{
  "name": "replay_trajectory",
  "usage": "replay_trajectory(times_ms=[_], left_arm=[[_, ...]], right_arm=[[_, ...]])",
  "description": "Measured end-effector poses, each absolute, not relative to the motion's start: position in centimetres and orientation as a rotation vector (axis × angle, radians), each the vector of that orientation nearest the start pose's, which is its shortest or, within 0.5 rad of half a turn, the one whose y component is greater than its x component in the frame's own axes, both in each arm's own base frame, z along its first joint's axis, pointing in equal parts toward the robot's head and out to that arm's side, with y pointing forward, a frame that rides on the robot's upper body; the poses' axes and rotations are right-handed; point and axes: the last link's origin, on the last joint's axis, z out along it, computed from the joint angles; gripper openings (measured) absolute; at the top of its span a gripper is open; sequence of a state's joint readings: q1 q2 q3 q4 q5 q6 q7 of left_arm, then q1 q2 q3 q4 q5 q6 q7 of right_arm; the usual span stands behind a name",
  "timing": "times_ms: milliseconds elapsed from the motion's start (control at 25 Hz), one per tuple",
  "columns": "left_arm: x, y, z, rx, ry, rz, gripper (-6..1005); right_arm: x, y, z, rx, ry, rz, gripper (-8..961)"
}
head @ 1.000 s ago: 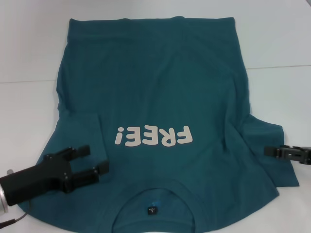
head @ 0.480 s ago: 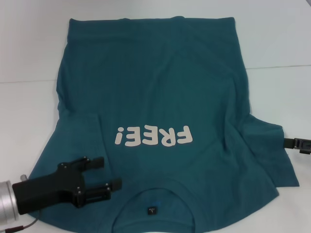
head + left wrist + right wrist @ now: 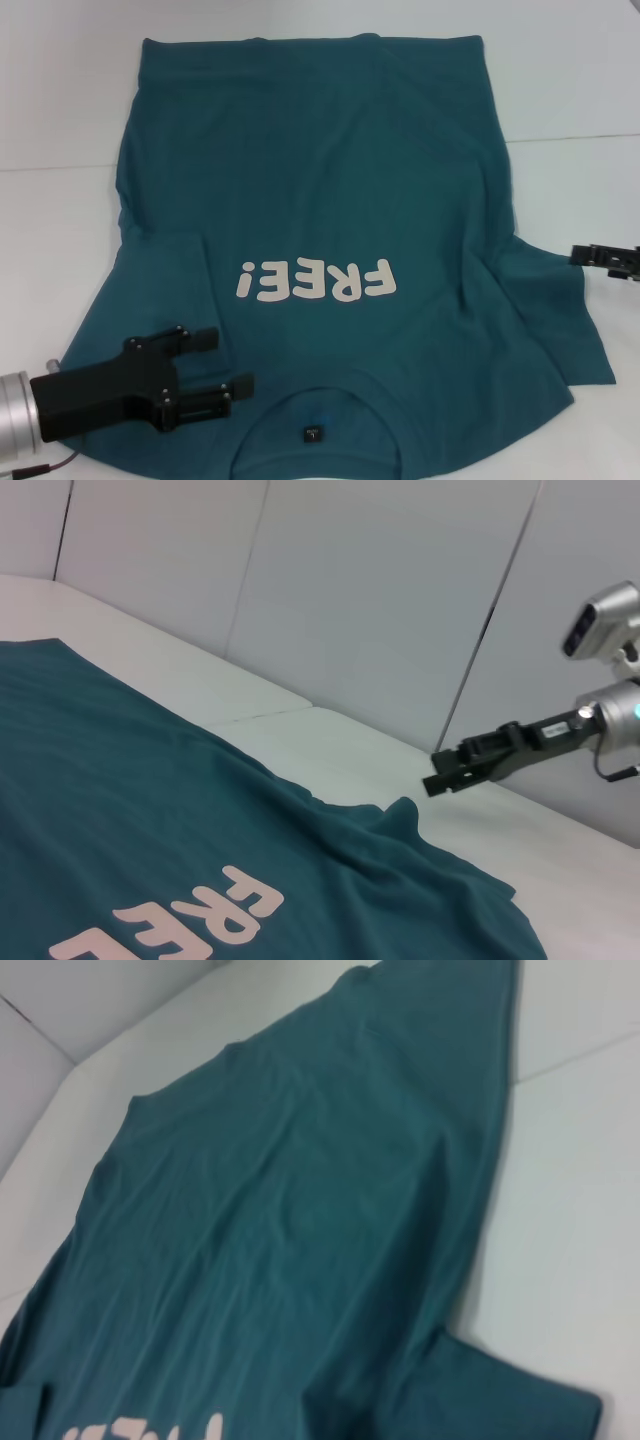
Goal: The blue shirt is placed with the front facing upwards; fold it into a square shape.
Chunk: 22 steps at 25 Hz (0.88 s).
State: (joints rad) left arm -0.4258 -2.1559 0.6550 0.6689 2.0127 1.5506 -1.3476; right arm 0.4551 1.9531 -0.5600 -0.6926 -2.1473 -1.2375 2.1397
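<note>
The blue shirt [image 3: 320,230] lies face-up on the white surface [image 3: 60,110], collar at 6 o'clock. The left gripper [image 3: 225,362], spread wide, hovers at 7 o'clock; the right gripper [image 3: 578,254] sits off the 3 o'clock sleeve edge, opening unclear.

bright even light, soft shadows, right wrist view blurred

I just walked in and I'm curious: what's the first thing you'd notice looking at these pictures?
A big blue shirt spread flat across the white table, with pale "FREE!" lettering on its chest, reading upside down in the head view. Next, the black left gripper, fingers open, over the shirt's near left side beside the collar. The right gripper sits at the far right, by the shirt's right sleeve.
</note>
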Motion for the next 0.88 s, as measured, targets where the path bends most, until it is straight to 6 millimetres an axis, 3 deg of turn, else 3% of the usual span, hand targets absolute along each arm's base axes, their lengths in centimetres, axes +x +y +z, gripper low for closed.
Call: replay_trajectory(times_ms=[280,880], left_arm=[[-28.0,29.9,-2.3,-2.676,-0.724,-0.722,877],[-28.2,30.0,-2.4,-2.704,-0.708,-0.657,878]], right_arm=[[35.4,36.0,6.1,-1.969,1.573,0.460,908],[35.2,36.5,4.8,-1.966,1.569,0.440,906]])
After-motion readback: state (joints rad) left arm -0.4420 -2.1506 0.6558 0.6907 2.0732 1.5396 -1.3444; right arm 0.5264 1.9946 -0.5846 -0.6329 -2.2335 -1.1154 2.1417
